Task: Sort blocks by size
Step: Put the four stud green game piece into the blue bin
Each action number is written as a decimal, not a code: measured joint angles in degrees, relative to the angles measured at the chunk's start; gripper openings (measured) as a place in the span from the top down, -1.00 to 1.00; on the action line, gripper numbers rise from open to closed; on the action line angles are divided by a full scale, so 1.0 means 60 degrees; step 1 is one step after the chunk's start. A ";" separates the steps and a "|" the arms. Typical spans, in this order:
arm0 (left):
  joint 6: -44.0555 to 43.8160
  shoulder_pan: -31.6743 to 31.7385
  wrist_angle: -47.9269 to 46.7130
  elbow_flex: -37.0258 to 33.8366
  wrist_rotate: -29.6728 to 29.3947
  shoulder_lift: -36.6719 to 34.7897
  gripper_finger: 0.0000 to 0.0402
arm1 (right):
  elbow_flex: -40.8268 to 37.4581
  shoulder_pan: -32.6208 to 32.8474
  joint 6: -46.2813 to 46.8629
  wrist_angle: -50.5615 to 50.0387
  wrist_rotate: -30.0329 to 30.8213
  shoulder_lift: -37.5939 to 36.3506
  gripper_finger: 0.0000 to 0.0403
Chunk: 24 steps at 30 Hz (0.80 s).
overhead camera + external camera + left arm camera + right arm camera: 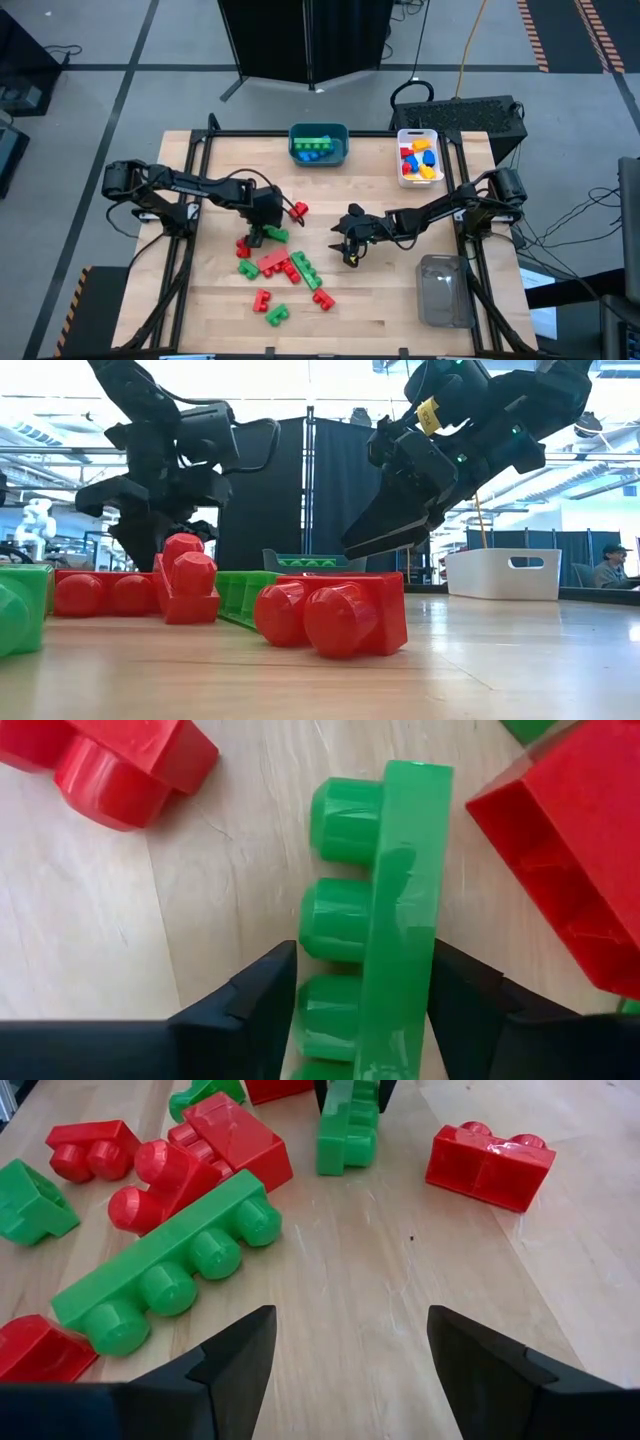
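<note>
Red and green blocks [285, 268] lie scattered on the wooden table's middle, and one red block [299, 209] lies apart, farther back. A long green block [400, 890] lies on its long side, studs pointing sideways, at the pile's back. My left gripper [362, 1010] is down over it [262, 232], its fingers closed in on it. My right gripper [350, 1370] hangs open above bare table to the right of the pile [350, 250]. A long green block [165, 1270] lies in front of it. My left gripper pinches the long green block near its middle. One finger [260, 1010] meets the studs [330, 1005], and the other [470, 1010] meets the face opposite them [425, 970]. The fingers come steeply from above and lie across the block. The block rests on its side on the table.
Along the far edge stand a teal bin [343, 140] with green and blue blocks and a white bin [400, 160] with yellow, red and blue ones. A clear bin [444, 290] stands near the right front. A large red block [570, 860] lies close beside the held green one.
</note>
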 joint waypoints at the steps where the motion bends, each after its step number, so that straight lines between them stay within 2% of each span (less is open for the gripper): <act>1: -0.0011 0.0000 -0.0006 -0.0001 0.0001 0.0000 0.12 | 0.0000 0.0000 0.0000 -0.0003 0.0000 0.0000 -0.23; 5: -0.0247 0.0000 0.0018 0.0001 0.0004 0.0000 0.19 | 0.0000 0.0000 0.0000 -0.0004 0.0000 0.0000 -0.23; 13: -0.0247 0.0000 0.0372 0.0036 -0.0062 0.0257 0.19 | 0.0000 0.0000 0.0000 -0.0005 -0.0003 0.0000 -0.23; 18: -0.0254 -0.0004 0.0316 0.0121 -0.0571 0.0229 0.19 | 0.0000 0.0000 0.0000 -0.0004 0.0000 0.0000 -0.23; 24: -0.0217 0.0010 -0.0192 0.0859 -0.1464 0.0244 0.19 | 0.0000 0.0004 0.0000 -0.0007 0.0000 0.0000 -0.23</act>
